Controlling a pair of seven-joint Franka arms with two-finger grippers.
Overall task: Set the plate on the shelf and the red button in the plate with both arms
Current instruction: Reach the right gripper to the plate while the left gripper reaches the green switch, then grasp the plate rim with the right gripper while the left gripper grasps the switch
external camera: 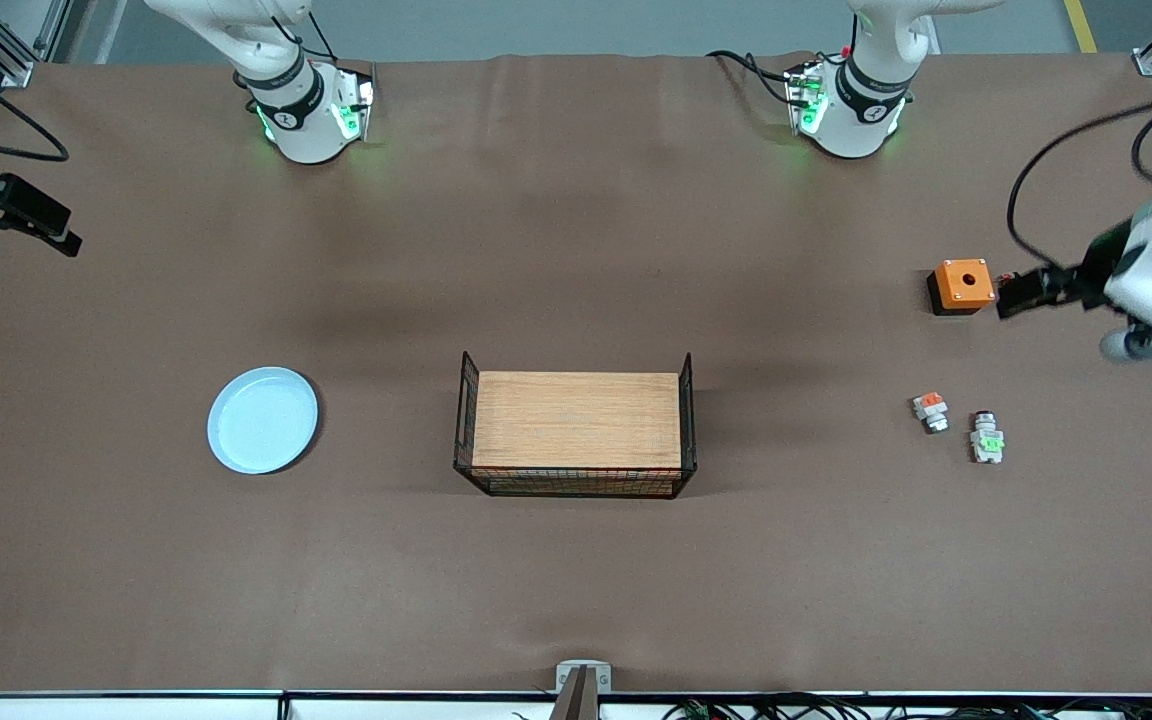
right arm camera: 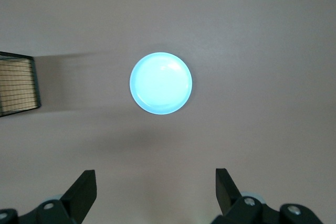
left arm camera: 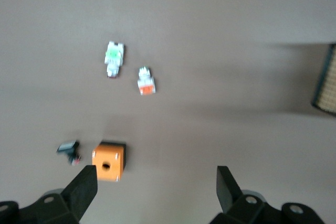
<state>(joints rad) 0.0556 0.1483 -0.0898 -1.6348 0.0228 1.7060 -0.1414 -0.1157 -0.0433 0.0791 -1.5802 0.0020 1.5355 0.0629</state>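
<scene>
While both grippers hang in the air with nothing held, the left gripper (left arm camera: 155, 190) has its fingers (left arm camera: 84, 187) spread wide over the table (external camera: 576, 580) at the left arm's end, just beside the orange box (external camera: 963, 284). The right gripper (right arm camera: 155, 192) is just as wide open and touches nothing, over the right arm's end of the table, where the plate (external camera: 263, 419) lies flat.

The red button (external camera: 986, 437) lies on its side toward the left arm's end, nearer to the front camera than the orange box. Its long axis runs roughly toward and away from that camera, with the dark cap at the farther end and the green tab on top.

Just beside it, apart, lies a similar white piece with an orange tab (external camera: 930, 410). A small dark part (left arm camera: 69, 149) sits near the orange box. A wire basket (external camera: 576, 485) with a wooden floor stands at the middle of the table, well apart from the plate and the button.
</scene>
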